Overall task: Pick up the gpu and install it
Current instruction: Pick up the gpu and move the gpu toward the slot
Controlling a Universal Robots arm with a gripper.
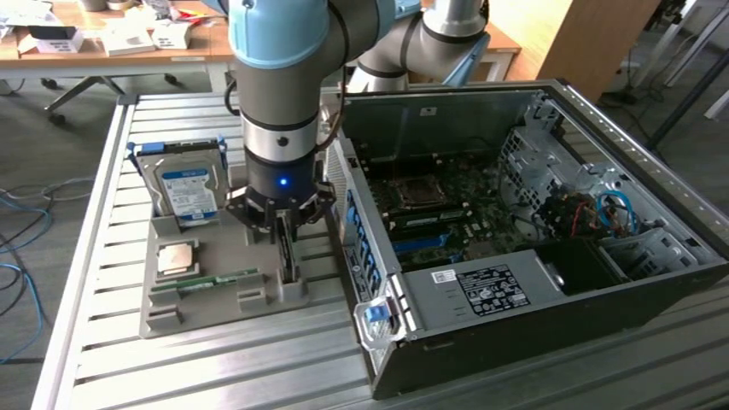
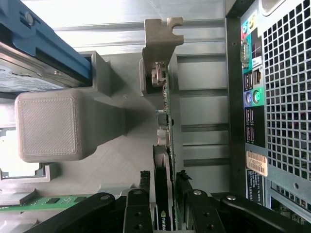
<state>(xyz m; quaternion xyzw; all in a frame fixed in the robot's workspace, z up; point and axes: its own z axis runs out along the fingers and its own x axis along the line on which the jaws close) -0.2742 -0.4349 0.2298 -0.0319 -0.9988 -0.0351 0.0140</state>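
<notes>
NVIDIA logo (image 2: 164, 221) on the gpu (image 2: 163, 145)

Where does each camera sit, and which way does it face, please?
Exterior view: off the arm, high up, looking down on the slatted table, the tray and the open computer case; the arm stands mid-picture.
Wrist view: on the wrist, looking along the gripper at the graphics card standing on edge in the tray; the gripper's black parts show.
Shared: the graphics card, tray, blue-edged hard drive and the case's ported back.
</notes>
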